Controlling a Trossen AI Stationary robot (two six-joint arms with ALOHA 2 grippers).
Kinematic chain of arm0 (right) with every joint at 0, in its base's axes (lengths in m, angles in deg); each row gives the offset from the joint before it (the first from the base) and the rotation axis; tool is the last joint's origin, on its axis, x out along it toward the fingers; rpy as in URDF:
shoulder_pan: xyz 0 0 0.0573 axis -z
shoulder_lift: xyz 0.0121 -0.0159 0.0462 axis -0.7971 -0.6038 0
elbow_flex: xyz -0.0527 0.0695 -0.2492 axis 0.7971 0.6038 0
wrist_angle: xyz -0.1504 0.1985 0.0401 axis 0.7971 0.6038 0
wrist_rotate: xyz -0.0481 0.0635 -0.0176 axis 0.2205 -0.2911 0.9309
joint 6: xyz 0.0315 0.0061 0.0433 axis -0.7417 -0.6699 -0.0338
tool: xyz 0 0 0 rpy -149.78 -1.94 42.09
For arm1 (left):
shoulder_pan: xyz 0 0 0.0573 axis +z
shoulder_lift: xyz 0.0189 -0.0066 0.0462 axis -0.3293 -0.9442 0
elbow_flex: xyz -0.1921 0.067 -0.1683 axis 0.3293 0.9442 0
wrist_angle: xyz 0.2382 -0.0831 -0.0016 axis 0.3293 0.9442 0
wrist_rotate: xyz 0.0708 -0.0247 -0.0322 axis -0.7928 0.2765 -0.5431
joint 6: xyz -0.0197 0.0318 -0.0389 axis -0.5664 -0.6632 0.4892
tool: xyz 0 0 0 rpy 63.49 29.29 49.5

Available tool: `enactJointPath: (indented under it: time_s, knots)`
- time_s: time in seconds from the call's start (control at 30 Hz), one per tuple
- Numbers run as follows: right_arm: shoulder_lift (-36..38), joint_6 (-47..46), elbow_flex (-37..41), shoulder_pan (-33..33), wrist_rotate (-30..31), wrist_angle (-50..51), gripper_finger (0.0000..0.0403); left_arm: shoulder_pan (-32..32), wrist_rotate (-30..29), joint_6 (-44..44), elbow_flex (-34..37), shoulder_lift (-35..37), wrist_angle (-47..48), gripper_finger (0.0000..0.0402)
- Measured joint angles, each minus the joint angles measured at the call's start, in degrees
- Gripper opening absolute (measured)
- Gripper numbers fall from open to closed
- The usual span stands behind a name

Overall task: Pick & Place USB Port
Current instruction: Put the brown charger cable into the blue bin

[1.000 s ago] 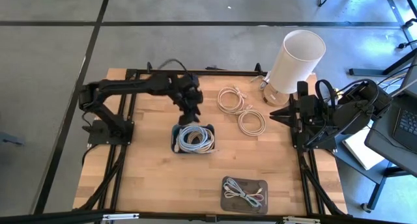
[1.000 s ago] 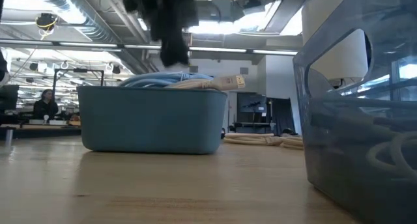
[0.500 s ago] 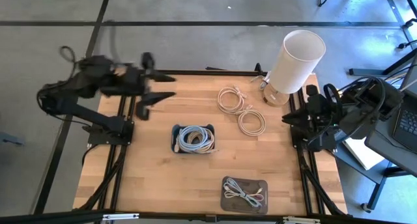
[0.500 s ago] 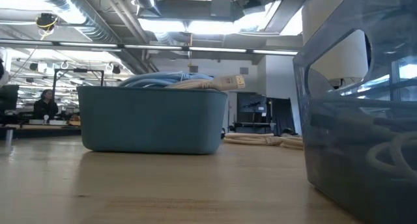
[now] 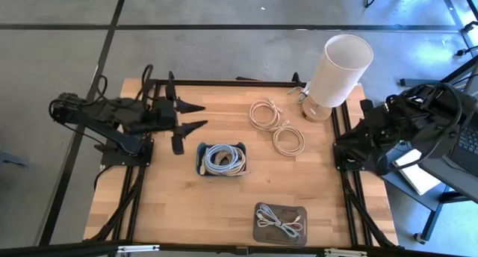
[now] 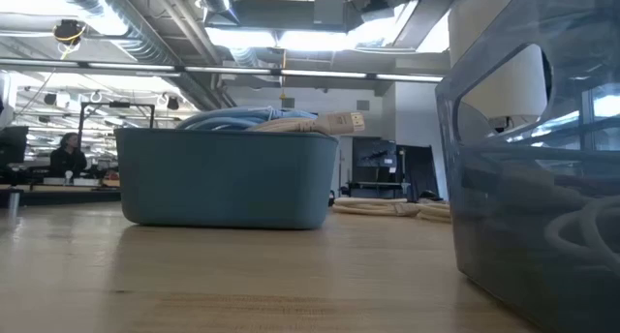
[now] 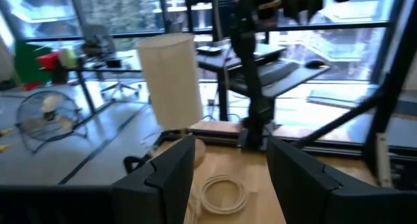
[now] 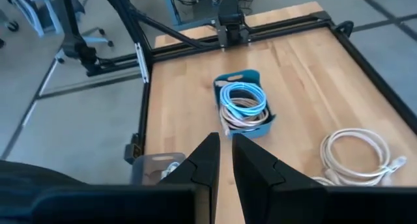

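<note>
Left gripper (image 5: 196,116) sits at the left bench (image 5: 172,205) edge, arm folded back over its base, fingers about half open, nothing between them. Pointing right, toward the lamp (image 5: 337,69), which stands left of centre in its wrist view (image 7: 171,81)

Right gripper (image 8: 221,160) drawn back off the right edge, over its own base; fingers nearly together with a thin gap, nothing gripped. Wrist view looks across the whole bench

Task thing: USB cables. Blue bin (image 5: 221,159) near bench centre holds a coil, blue and pale strands (image 8: 242,101) heaped above the rim; low view shows a plug end (image 6: 341,123) sticking out over the right lip. Reads as the drop-off spot, central so either arm can reach

Two loose coils (image 5: 275,125) lie flat on the far right part of the bench, just beside each other, near the lamp foot. Likely the stock not yet picked

Grey tray (image 5: 280,223) at the near edge, right of centre, with a thin cable (image 5: 282,225) inside. Purpose unclear from here

Judgement: both arms drawn back, the left still moving, neither over a cable, so either a pause between picks or a finish. With coils lying out on the bench, more picking seems due. Left gripper's half-open spread suits a coil grab; the right one sits closer to the coils, though

Person seated far back in the room (image 6: 68,155), well clear of the bench
</note>
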Motion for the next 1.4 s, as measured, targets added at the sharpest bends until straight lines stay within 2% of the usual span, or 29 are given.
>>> enactJointPath:
  time_s: [0.1,0.2,0.3,0.37,0.5,0.57,0.63,0.73,0.87,0.93,1.03,1.1,1.17,1.27,1.4]
  knots:
    - [0.0,-1.2,0.0,0.0,0.8,0.0,0.0046,0.2,-1.1,0.1,3.2,2.8,-1.5,0.0184]
    - [-0.7,-1.3,0.0,0.0,4.6,0.0,0.0046,1.0,-1.1,-2.8,5.2,7.0,-2.5,0.0184]
    - [-1.8,-1.3,0.0,0.0,10.3,0.0,0.0046,2.1,-1.0,-6.9,6.5,11.6,-2.6,0.0184]
    - [-2.9,-1.4,0.0,0.1,16.4,0.0,0.0046,3.0,-0.4,-9.6,7.7,14.7,-2.7,0.0184]
    - [-6.2,-1.1,0.0,2.1,29.1,0.0,0.0046,5.5,3.1,-12.9,11.1,20.5,-2.6,0.0184]
    - [-7.9,-1.1,0.0,4.3,31.7,0.0,0.0046,7.0,6.4,-13.4,13.3,23.3,-3.5,0.0184]
    - [-9.5,-1.1,0.0,6.8,31.5,-0.3,0.0046,8.7,9.1,-13.4,15.0,25.7,-3.8,0.0184]
    - [-12.2,2.3,0.0,10.2,27.0,-4.4,0.0045,10.9,11.2,-12.8,17.2,28.6,-4.1,0.0184]
    - [-13.7,18.9,0.0,14.7,19.3,-20.3,0.0036,12.8,12.7,-11.9,18.7,30.1,-4.9,0.0184]
    - [-13.8,29.4,0.0,18.4,9.5,-31.1,0.0025,13.3,14.2,-11.8,18.7,30.1,-5.6,0.0184]
    - [-14.2,42.1,0.0,25.3,-10.6,-41.6,0.0006,13.9,16.4,-12.1,18.7,29.3,-7.7,0.0184]
    - [-14.3,45.5,0.0,30.6,-19.7,-42.3,0.0007,14.3,16.8,-12.2,18.7,28.6,-8.0,0.0184]
    - [-14.3,45.5,0.0,36.6,-25.1,-39.2,0.0016,14.6,16.8,-12.2,18.7,28.0,-8.1,0.0184]
    - [-14.8,43.7,1.9,45.2,-29.2,-31.9,0.0034,15.1,17.0,-12.2,18.7,26.7,-8.0,0.0184]
    - [-13.5,43.3,8.2,53.6,-30.8,-24.9,0.0051,15.7,16.3,-12.2,18.7,25.4,-8.0,0.0184]
